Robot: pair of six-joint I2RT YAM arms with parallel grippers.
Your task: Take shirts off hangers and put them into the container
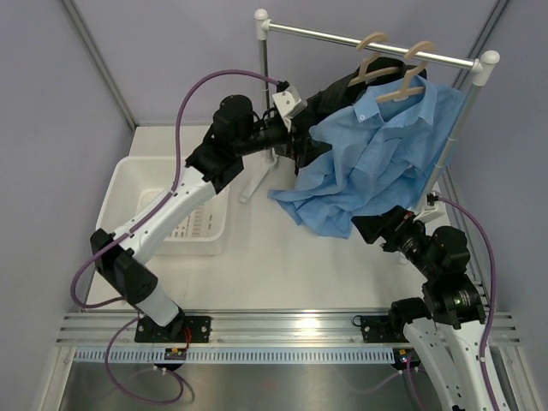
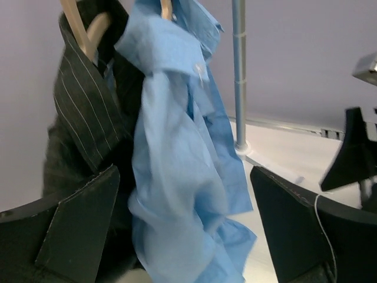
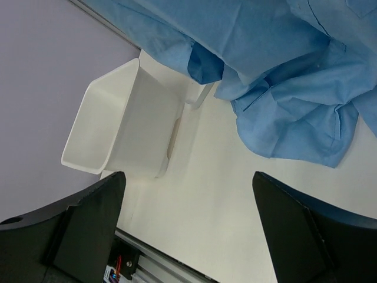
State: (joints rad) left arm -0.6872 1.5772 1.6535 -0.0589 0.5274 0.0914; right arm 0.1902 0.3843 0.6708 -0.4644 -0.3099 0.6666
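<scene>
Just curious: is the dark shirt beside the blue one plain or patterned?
Black collared shirt with fine pale pinstripes; clearest in left wrist view.

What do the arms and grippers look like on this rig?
Both alike: the left arm and right arm have white links with black joint housings, each trailing a purple cable. The left gripper and right gripper have broad, matte black, wedge-shaped fingers. No markings legible.

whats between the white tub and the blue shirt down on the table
The rack's white foot stands between the tub and the blue shirt; otherwise only bare table. The top view shows it clearly, the right wrist view partly.
</scene>
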